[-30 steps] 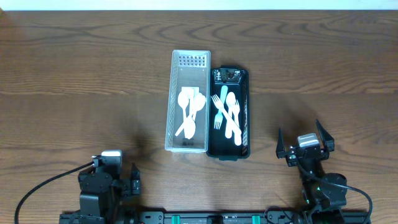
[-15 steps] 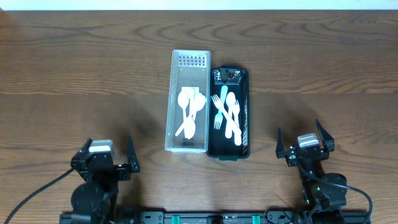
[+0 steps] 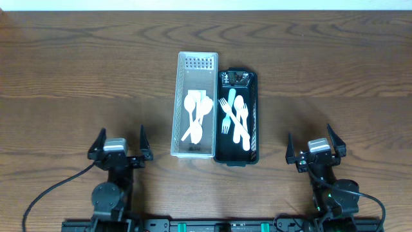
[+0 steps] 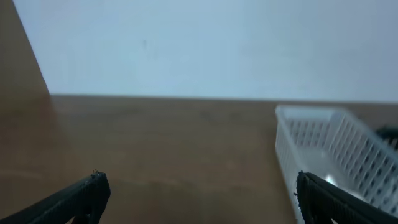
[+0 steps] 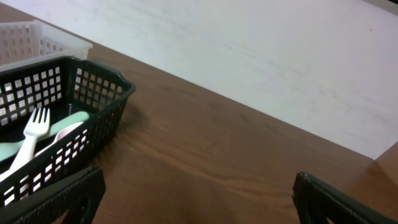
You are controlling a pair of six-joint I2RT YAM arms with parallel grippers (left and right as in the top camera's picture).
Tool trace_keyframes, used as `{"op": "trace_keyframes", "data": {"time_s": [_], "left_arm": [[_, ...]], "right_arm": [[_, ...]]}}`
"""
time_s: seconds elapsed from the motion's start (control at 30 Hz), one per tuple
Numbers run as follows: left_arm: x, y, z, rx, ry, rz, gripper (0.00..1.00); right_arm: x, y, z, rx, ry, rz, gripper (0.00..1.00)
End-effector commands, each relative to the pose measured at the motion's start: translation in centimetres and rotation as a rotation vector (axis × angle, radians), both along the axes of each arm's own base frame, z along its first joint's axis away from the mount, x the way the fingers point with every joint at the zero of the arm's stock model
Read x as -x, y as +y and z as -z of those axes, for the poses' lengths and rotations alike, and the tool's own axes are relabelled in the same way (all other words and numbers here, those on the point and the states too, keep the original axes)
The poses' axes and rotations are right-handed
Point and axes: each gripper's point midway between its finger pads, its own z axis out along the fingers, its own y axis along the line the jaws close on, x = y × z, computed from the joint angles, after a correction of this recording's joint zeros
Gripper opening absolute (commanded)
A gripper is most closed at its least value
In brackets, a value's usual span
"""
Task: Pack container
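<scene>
A white slotted basket [image 3: 181, 96] holding pale spoons [image 3: 197, 115] stands mid-table, touching a black basket [image 3: 254, 96] that holds a teal fork [image 3: 228, 109] and pale cutlery. My left gripper [image 3: 120, 140] stands open near the front edge, left of the white basket [image 4: 323, 140]; nothing is between its fingers [image 4: 81, 196]. My right gripper [image 3: 315, 140] stands open right of the black basket [image 5: 56, 112], also with nothing between its fingers. A white fork [image 5: 28, 143] shows inside the black basket.
The wooden table [image 3: 77, 77] stretches around both baskets. A pale wall [image 4: 205, 43] runs along the table's far edge.
My left arm has risen from its folded pose and swung forward, its open fingers now pointing toward the baskets. The right arm has not moved.
</scene>
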Motion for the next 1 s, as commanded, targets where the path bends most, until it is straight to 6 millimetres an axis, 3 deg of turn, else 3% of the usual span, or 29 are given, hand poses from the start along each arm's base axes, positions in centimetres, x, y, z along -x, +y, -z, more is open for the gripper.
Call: {"op": "trace_keyframes", "data": {"time_s": [0.0,0.03,0.97], "left_arm": [[0.0,-0.1,2.5,-0.003,0.074,0.006,0.98],[0.1,-0.1,3.3,-0.007,0.106,0.008,0.98],[0.0,-0.2,3.6,-0.009,0.122,0.012,0.98]], "right_arm": [[0.0,0.0,0.0,0.013,-0.003,-0.002,0.99],[0.0,0.0,0.0,0.013,-0.003,-0.002,0.99],[0.0,0.0,0.0,0.013,-0.003,-0.002,0.99]]}}
